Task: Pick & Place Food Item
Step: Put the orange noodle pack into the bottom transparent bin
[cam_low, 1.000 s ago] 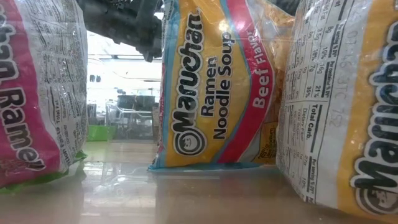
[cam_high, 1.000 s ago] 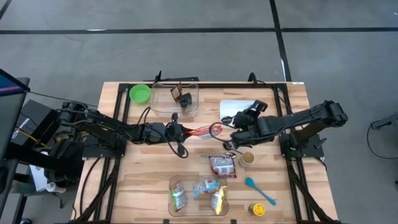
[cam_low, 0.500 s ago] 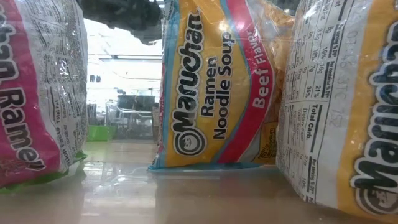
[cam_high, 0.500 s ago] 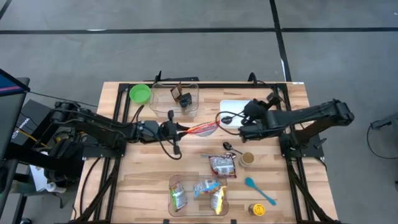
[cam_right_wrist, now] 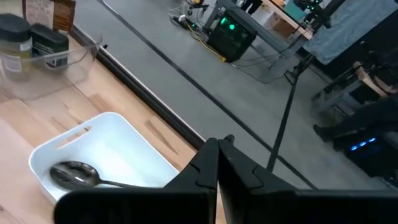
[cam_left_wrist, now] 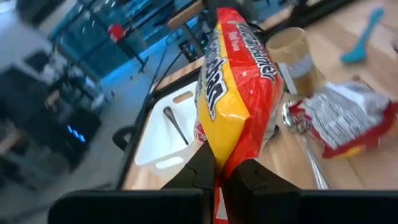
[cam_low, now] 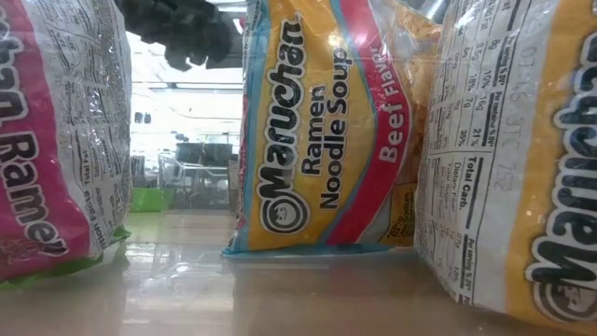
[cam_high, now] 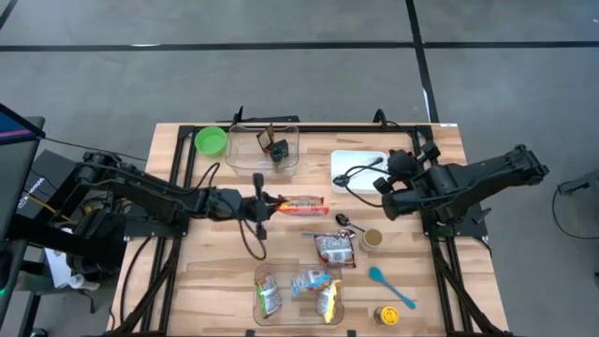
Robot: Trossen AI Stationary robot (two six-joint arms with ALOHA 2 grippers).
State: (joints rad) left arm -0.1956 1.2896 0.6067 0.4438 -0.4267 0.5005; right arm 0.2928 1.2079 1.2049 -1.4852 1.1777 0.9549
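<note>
2 arms: both over the table; only the left gripper (cam_high: 267,203) carries anything
Left gripper: clamped on 1 end of the red and yellow noodle packet (cam_high: 301,204); the left wrist view shows the fingers (cam_left_wrist: 200,176) pinching the packet's (cam_left_wrist: 239,99) seam
Packet position: held near the table's middle, between the clear bin (cam_high: 265,148) at the far edge and the clear tray (cam_high: 263,304) at the near edge
Long axis: runs across the table, pointing away from the left gripper toward the right arm; the free end hangs near a spoon (cam_high: 343,220) and a small jar (cam_high: 372,240)
Right gripper: fingers pressed together on nothing (cam_right_wrist: 217,163); it sits by the white tray (cam_high: 354,161), well apart from the packet
Nearer arm: left; judged to make the placement alone
Change from 1 second ago: the right gripper was at the packet's far end then and is now drawn back to the right; the packet lies straighter; the left grip is unchanged
Risk: held by 1 end, the packet may sag or swing
</note>
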